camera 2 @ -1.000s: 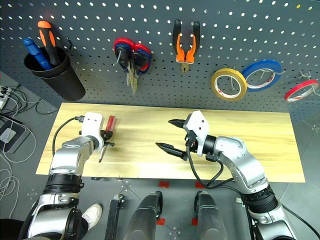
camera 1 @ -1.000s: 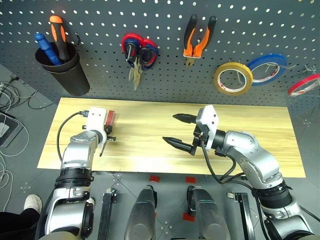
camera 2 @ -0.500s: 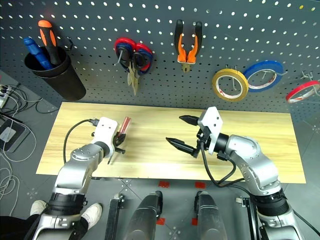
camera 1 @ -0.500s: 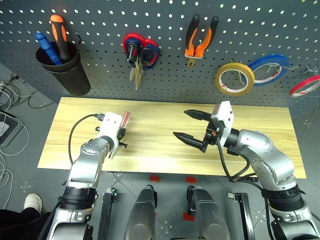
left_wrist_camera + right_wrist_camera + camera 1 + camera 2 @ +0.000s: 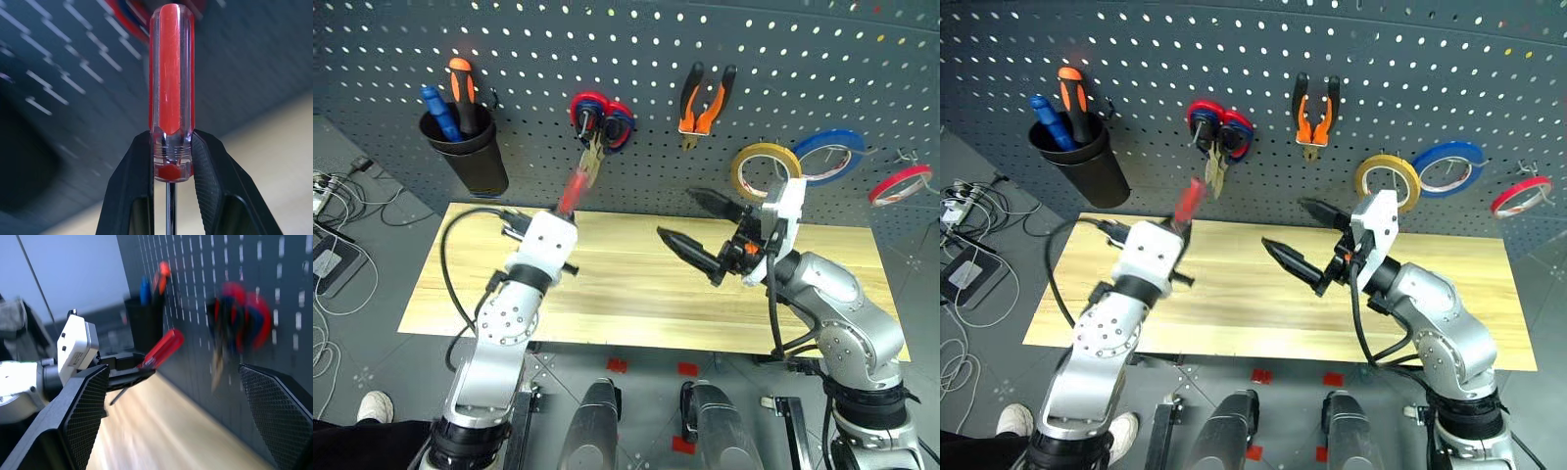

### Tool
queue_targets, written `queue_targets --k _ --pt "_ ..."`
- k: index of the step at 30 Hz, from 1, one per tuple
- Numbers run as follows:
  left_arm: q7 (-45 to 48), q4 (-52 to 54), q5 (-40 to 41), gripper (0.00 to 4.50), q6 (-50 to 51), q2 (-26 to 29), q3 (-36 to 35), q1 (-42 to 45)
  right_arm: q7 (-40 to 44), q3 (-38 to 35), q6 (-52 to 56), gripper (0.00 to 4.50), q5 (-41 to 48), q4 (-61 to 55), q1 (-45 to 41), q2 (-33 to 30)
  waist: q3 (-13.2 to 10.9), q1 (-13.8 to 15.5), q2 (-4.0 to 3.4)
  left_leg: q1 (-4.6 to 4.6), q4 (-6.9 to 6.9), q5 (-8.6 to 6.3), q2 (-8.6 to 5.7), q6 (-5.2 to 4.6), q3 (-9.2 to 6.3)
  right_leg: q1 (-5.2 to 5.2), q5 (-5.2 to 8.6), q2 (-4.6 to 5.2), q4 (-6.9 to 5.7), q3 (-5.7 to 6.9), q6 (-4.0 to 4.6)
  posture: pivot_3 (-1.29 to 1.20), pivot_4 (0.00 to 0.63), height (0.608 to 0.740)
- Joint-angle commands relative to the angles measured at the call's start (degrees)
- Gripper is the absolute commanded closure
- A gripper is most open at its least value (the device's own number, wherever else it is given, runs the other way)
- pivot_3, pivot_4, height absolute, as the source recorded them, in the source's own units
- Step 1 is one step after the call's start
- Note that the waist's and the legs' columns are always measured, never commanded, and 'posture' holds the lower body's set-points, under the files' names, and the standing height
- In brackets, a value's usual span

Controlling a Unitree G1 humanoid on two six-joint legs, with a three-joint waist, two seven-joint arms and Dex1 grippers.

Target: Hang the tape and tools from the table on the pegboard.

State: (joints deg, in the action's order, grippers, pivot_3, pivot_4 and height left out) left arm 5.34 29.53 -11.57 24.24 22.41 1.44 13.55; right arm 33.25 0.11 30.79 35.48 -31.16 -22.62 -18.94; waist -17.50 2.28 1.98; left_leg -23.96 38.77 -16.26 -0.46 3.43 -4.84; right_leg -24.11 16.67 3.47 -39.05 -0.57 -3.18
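Left gripper (image 5: 171, 161) jaws are clamping the red-handled screwdriver (image 5: 171, 73) low on its handle | right gripper (image 5: 703, 235) jaws are gaping, empty | I am judging it risks pivoting or slipping nearing the pegboard (image 5: 626, 39).

A grey floor (image 5: 372, 245) runs under and around the scene. Loose cables (image 5: 337, 196) and a flat grey device (image 5: 325, 266) lie on it at the left.

Below my arms stands the table (image 5: 636, 294), a light wooden top with visible grain, its long side running left to right along the foot of the pegboard (image 5: 626, 88). The table itself stands on a grey floor (image 5: 372, 284).
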Motion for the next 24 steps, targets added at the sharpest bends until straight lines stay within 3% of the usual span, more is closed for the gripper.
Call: queue_targets --k 1,15,24 --pt "-2.4 -0.8 -1.4 3.76 -2.9 0.0 -3.6 6.9 -1.1 -1.2 -1.5 0.0 1.1 -0.8 -1.4 0.7 0.8 0.6 0.03 0.0 0.0 0.0 -0.02 0.0 0.03 0.0 0.0 -0.04 0.01 0.0 0.0 0.16 0.183 0.74" --pt "-3.8 -19.0 -1.0 3.76 -10.8 3.6 -8.0 30.0 -2.5 0.0 -4.4 0.0 -1.7 2.8 -6.5 2.9 2.7 0.8 0.09 0.02 0.06 0.01 0.04 0.01 0.15 0.0 -0.02 -0.19 -0.02 0.01 0.02 0.17 0.144 0.74" --pt "-4.5 -24.3 -0.6 3.76 -13.6 2.8 -7.6 32.7 -2.7 0.3 -4.7 0.0 -2.8 3.7 -7.0 2.9 4.5 0.7 0.07 0.05 0.08 0.01 0.04 0.02 0.17 0.0 -0.02 -0.22 -0.06 -0.02 0.03 0.16 0.144 0.74"
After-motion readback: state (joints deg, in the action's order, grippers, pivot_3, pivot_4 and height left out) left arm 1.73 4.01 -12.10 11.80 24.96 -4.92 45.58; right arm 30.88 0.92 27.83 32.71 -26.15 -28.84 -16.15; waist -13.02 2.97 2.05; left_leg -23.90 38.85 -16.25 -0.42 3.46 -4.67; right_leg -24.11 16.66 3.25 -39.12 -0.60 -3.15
